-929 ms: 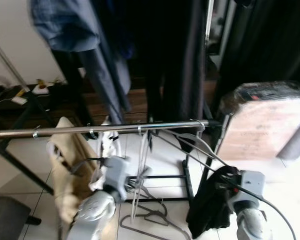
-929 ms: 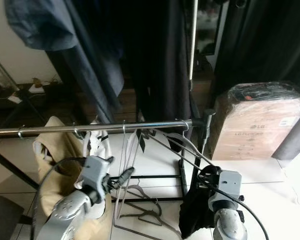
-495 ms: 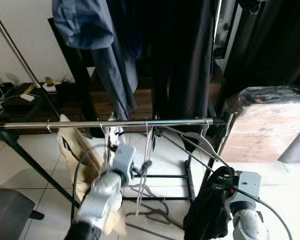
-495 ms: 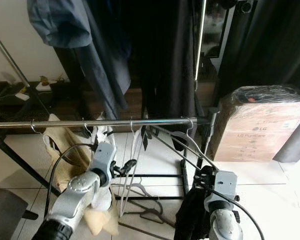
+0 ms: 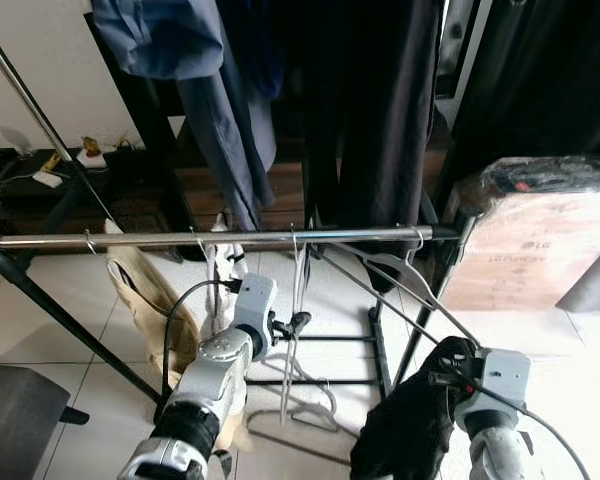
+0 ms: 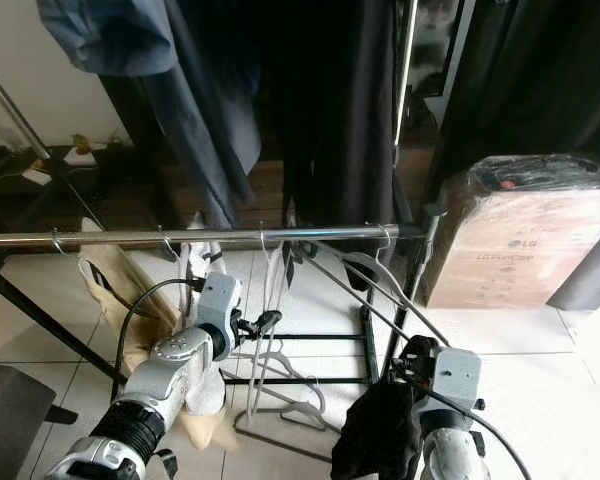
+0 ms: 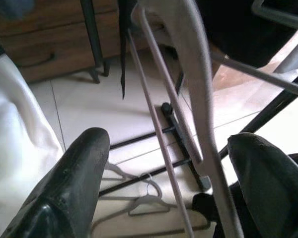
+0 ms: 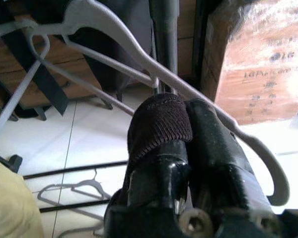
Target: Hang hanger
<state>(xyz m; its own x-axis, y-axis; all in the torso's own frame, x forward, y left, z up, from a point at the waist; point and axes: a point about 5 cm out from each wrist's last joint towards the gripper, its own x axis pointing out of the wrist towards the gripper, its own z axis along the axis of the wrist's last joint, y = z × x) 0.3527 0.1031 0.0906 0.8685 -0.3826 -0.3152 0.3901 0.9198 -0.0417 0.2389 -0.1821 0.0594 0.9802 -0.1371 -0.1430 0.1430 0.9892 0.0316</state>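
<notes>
Hanger point(image 5: 293, 300): now hooked on chrome rail point(image 5: 130, 241), hanging free. Left hand point(image 5: 292, 324): fingers spread, released, just below rail. Right hand point(image 6: 417, 372): pinching dark garment point(image 6: 375, 430).

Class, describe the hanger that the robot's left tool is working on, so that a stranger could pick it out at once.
Find the low chrome rail that runs across the rack. Near its middle, right of the white garment, a bare grey hanger hangs straight down by its hook. Unlike the clothed hangers and those lying on the floor, it stands between the open fingers of the left tool.
</notes>
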